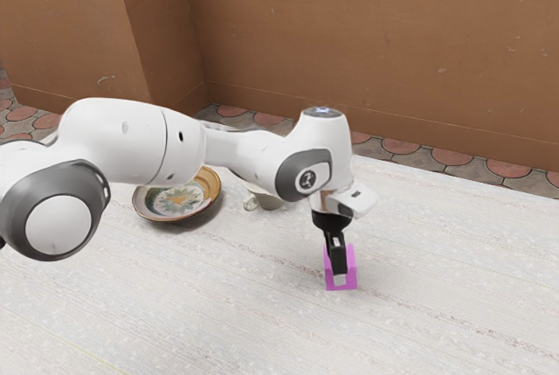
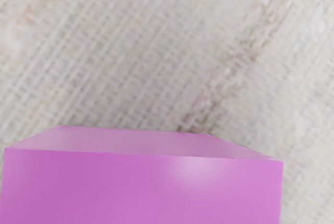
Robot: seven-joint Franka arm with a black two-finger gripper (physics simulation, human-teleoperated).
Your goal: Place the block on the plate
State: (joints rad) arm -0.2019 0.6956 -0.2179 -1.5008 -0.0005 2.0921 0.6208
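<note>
- gripper (image 1: 340, 277) is reaching down at magenta block (image 1: 352, 275) — can't tell opening or grip
- block is sitting well apart from floral-patterned plate (image 1: 173, 218)
- white mug (image 1: 270, 203) is standing near plate — partly behind arm

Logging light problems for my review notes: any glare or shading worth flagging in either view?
Wrist view: a soft, pale highlight on the block's broad face. Exterior view: bright, fairly even light on the table, while the brown wall looks darker.
</note>
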